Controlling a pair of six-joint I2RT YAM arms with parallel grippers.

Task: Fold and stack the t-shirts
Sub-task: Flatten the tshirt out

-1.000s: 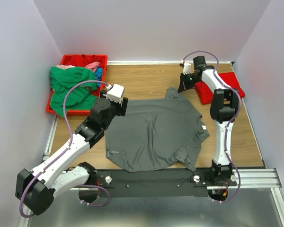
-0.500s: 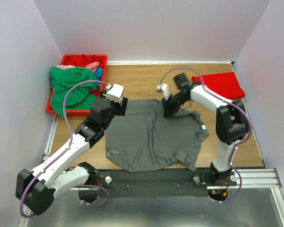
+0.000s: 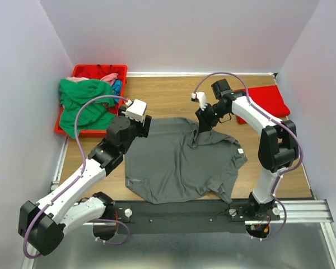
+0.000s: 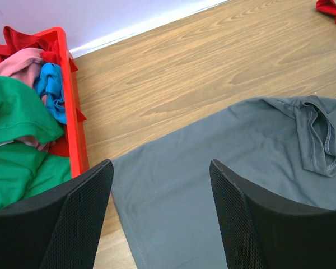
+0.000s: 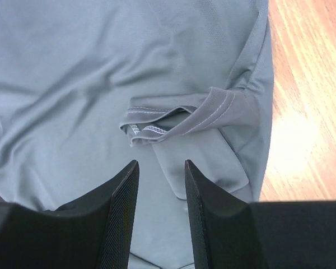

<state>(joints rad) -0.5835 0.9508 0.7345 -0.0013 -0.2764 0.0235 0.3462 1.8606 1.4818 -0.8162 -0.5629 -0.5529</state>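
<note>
A grey shirt (image 3: 179, 162) lies spread flat on a wooden table (image 3: 168, 92) between two robot arms.

The right gripper (image 3: 203, 124) hangs directly over the shirt's far edge. Its jaws are partly apart, with nothing between them. In its wrist view, a sleeve (image 5: 213, 106) lies doubled over onto the shirt body just ahead of the fingertips and a little to their right. The stitched hem runs roughly crosswise, along the line between the two fingers rather than through the gap.

The left gripper (image 3: 144, 128) hovers over the same far edge, at the shirt's other end, well apart from the sleeve. Its jaws are wide and empty, and only flat cloth and the shirt's corner lie below them.

The shirt's long axis appears to run from one gripper to the other. The right gripper is clearly nearer the sleeve, so smoothing or refolding it looks like that arm's job.

A folded red shirt (image 3: 266, 100) lies well apart on the right gripper's outer side. A green shirt (image 3: 84, 103) spills from a bin (image 3: 98, 69) beyond the left gripper's outer side.
</note>
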